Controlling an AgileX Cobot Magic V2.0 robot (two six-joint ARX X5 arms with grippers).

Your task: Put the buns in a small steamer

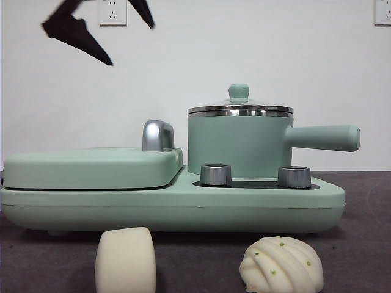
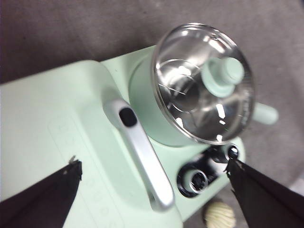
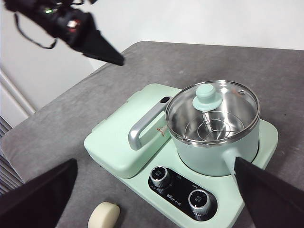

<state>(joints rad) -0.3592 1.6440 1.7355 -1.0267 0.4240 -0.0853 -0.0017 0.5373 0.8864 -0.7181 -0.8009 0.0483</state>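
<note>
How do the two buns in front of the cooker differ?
The plain bun is a smooth cylinder roll with no markings; the ridged bun is a rounded dome, grooved and flecked with green. The plain bun stands a little taller; the ridged bun spreads wider. Both are off-white and rest on the table, outside the steamer.

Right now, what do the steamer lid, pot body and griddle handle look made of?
Steamer lid: clear glass by the look, since the shiny interior shows through; steel-looking rim, matte green knob. Pot body: matte mint coating, base material unclear. Griddle handle: polished chrome-like metal, bright highlights.

Mint griddle lid (image 1: 91, 166), two steel knobs (image 1: 215, 174), grey table (image 1: 360, 244).
</note>
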